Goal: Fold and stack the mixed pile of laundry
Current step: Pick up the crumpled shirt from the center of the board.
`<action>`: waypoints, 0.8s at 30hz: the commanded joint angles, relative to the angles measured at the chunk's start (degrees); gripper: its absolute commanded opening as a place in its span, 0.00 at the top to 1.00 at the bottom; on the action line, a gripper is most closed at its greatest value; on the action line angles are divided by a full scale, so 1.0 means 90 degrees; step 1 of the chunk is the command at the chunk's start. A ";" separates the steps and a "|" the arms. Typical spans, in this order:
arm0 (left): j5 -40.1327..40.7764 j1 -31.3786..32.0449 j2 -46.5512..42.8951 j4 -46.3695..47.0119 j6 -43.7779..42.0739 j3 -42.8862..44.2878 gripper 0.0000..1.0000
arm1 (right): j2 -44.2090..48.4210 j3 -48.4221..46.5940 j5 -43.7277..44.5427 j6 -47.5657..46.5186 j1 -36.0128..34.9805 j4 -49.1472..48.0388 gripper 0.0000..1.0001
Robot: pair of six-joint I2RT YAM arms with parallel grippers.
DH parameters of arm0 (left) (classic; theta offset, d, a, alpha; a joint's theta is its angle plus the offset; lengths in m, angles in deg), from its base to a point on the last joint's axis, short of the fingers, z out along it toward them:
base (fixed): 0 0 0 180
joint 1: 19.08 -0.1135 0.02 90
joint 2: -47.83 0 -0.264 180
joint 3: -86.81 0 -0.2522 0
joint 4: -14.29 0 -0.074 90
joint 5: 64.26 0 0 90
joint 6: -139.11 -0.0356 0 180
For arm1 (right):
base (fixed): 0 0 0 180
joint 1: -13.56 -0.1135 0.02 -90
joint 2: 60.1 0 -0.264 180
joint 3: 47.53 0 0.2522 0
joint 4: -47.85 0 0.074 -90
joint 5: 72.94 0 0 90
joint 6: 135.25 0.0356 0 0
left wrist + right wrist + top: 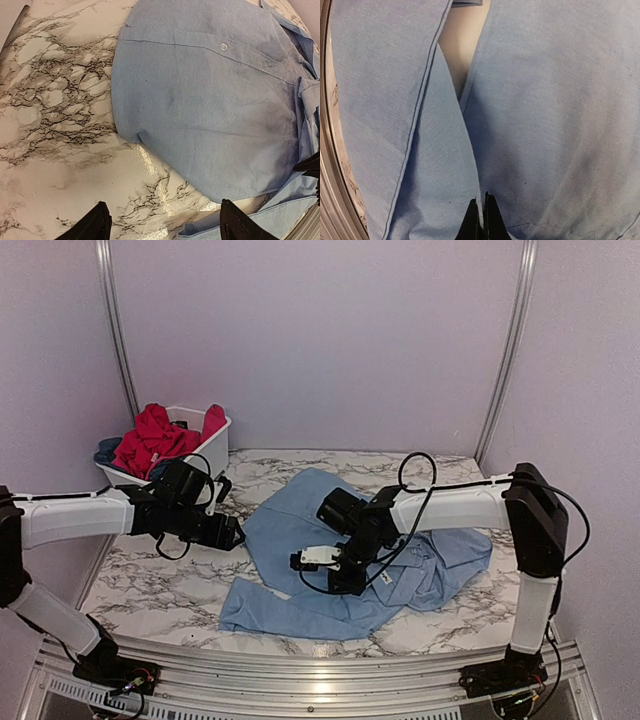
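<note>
My right gripper [481, 217] is closed tight, tips together at the bottom centre of its wrist view. They pinch the light blue shirt [545, 125] by an edge, which runs up from between them. My left gripper [165, 227] stands wide apart with nothing in it, its dark tips at the bottom of its wrist view, above bare table [50, 125] just beside the shirt's rounded hem. Two pale buttons [223, 46] show along a seam in the upper right of that view. The table is glossy white marble pattern with dark grey veins, and it throws back a glare near the hem. From the top camera the shirt lies spread and rumpled across the centre and right of the table. At the left, a white plastic basket [215, 455] holds red garments [155, 440] heaped above its rim, with dark blue cloth [108, 450] at its left edge. Plain lilac walls [320, 340] enclose the space, with metal posts [115, 320] at the corners and a metal rail [300, 680] along the bottom. A small white block [320, 555] sits at my right wrist; any print on it is too small to read.
</note>
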 commanded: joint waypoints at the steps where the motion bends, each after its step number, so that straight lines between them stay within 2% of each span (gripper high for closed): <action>1: 0.0497 0.0069 0.0104 0.0432 -0.0469 -0.0112 0.24 | 0.0899 0.0203 0.0431 0.0405 -0.0099 -0.0126 1.00; 7: 0.0798 0.0196 0.0838 0.0533 -0.0689 0.0250 0.23 | 0.2515 0.0822 0.0935 0.0750 -0.0113 -0.0639 1.00; 16: 0.1054 0.0417 0.1984 0.0950 -0.0509 0.0652 0.14 | 0.3679 0.1580 0.1832 0.1080 -0.0106 -0.1125 1.00; 21: 0.0730 0.0355 0.2288 0.1372 -0.0240 0.0922 0.12 | 0.4430 0.1820 0.2290 0.1176 -0.0103 -0.1494 1.00; 23: 0.0409 0.0294 0.2427 0.1566 -0.0033 0.1009 0.14 | 0.4674 0.1910 0.2438 0.1188 -0.0097 -0.1593 1.00; 24: 0.0202 0.0265 0.2561 0.1762 0.0051 0.1034 0.20 | 0.4781 0.1968 0.2505 0.1191 -0.0091 -0.1640 1.00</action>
